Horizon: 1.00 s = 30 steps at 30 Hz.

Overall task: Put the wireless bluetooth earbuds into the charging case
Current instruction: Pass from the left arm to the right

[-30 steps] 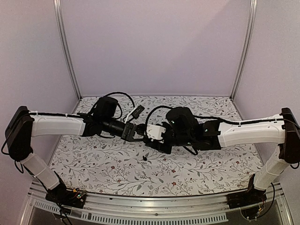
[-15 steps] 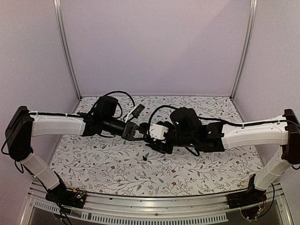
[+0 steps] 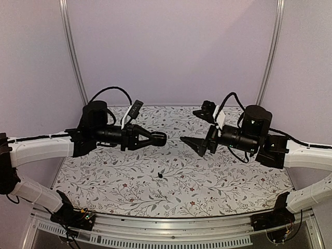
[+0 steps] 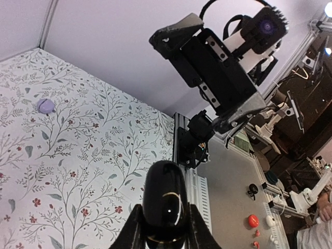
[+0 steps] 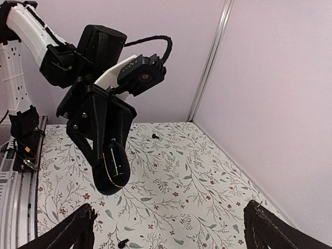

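Robotics lab, aluminium frame posts [image 3: 72, 52], lavender booth walls [image 3: 171, 46], floral tabletop [image 3: 129, 187] (cluttered benches [image 4: 233, 197] beyond)

Gloss on the case, matt almost everywhere else

The case [image 4: 163, 199] is smooth black plastic, glossy enough to carry a bright highlight. The tabletop cloth [image 3: 233, 181] is matt fabric printed with leaves and flowers. The arm shells [image 3: 41, 148] are smooth white plastic with a slight sheen, and the jaws are matt black plastic. The front rail [image 3: 171, 228] and the posts [image 3: 73, 57] are bare silvery metal. The walls [image 3: 171, 52] are matt lavender.
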Available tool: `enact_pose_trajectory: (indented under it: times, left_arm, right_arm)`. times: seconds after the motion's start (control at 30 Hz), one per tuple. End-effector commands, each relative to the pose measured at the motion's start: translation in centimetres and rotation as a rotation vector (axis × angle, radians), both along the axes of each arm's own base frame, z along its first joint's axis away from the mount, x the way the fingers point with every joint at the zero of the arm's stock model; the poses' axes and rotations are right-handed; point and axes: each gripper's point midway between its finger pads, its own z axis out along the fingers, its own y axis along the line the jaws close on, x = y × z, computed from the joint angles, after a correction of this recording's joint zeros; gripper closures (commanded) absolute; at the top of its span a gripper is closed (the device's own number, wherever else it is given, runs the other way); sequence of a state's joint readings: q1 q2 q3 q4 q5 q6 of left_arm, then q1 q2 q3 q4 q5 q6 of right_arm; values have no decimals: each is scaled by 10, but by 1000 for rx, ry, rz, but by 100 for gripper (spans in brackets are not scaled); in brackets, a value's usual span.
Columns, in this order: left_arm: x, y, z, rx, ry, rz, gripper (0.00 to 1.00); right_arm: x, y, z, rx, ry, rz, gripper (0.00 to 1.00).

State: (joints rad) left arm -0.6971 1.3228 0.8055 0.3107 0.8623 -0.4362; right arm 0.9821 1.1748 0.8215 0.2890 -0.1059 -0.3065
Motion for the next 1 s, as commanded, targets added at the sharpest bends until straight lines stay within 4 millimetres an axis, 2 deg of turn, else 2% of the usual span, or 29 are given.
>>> enact_pose_trajectory:
  times: [0.0,0.17,0.23,0.33,0.43,0.6,0.97]
  left_arm:
    - [-6,11,35,-107,-235,28,97]
    - [-24,13,52,-147,-388,1,96]
    - [-31,11,57,-154,-430,-7,96]
    - [-39,6,61,-158,-471,-10,96]
    - [-45,1,61,-161,-501,-22,96]
    - [-49,-9,60,-167,-519,-16,97]
    - [-44,-17,62,-200,-492,7,98]
  right_arm:
    - [-31,14,14,104,129,203,1]
    - [-62,29,9,94,242,415,1]
    - [-65,35,6,85,280,457,2]
    - [-75,42,3,63,280,540,13]
    - [-78,45,6,63,239,576,28]
    - [-65,53,12,90,232,531,47]
    - [-72,63,13,101,200,530,63]
